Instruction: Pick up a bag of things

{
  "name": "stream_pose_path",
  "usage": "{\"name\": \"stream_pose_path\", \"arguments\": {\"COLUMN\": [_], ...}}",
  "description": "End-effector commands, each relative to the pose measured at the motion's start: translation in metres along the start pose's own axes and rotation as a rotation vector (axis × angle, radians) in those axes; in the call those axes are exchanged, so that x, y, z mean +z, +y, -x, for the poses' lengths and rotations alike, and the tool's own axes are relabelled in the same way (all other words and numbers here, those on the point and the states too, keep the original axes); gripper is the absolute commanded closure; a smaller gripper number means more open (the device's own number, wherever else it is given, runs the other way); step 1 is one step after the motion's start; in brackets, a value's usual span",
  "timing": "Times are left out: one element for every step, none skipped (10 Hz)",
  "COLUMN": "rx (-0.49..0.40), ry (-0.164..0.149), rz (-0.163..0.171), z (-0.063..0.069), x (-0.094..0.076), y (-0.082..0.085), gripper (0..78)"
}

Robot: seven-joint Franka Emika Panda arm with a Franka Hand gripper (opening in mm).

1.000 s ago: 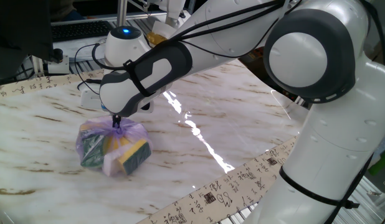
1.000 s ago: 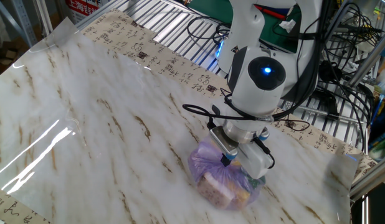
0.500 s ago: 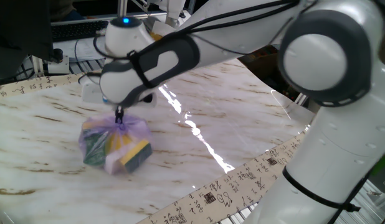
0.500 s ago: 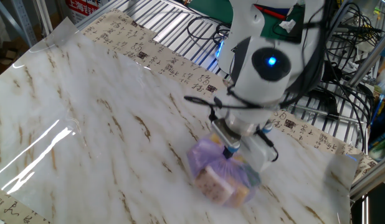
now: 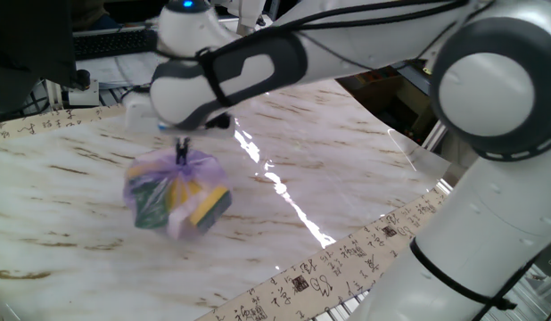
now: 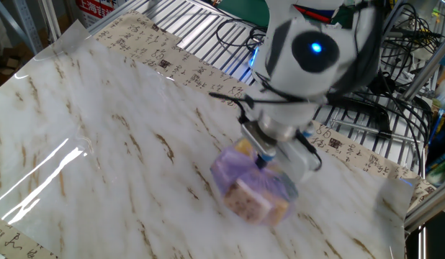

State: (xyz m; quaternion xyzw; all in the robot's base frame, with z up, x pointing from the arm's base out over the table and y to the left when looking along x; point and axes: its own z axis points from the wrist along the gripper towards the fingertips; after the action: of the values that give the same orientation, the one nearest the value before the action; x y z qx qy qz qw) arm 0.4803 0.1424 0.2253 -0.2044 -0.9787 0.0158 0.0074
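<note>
marble-patterned table [image 5: 347, 160] with cables and metal racks behind it. i have the gripper [image 5: 181, 153] clamped on the knot of the bag of things [image 5: 176, 194], which hangs under it, blurred, and looks to be just off the surface, though i can't confirm a gap. so the grasp is done and i judge the lift is barely begun. the fingers show below the wrist, and the bag's contents smear together.

A white table [image 5: 347, 169] with brown marble veining fills both views, a bright streak of light glaring off its glossy top. A pale border strip printed with black characters [image 6: 201, 75] edges it. Beyond lie a slatted metal rack [image 6: 179, 25] and tangled black cables [image 6: 384, 108].
</note>
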Motion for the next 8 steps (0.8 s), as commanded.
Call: {"name": "stream_pose_path", "arguments": {"rx": [-0.086, -0.106, -0.118, -0.133, -0.145, -0.150, -0.164, -0.167], "ry": [0.013, 0.011, 0.009, 0.008, 0.004, 0.002, -0.002, -0.002], "rz": [-0.011, -0.009, -0.009, -0.008, -0.006, -0.005, -0.004, -0.004], "z": [0.026, 0.035, 0.042, 0.048, 0.054, 0.057, 0.064, 0.065], "x": [-0.016, -0.016, -0.013, -0.011, -0.008, -0.006, -0.002, -0.002], "y": [-0.037, -0.045, -0.050, -0.055, -0.059, -0.061, -0.066, -0.067], "gripper": [76.3, 76.3, 76.3, 76.3, 76.3, 76.3, 76.3, 76.3]}}
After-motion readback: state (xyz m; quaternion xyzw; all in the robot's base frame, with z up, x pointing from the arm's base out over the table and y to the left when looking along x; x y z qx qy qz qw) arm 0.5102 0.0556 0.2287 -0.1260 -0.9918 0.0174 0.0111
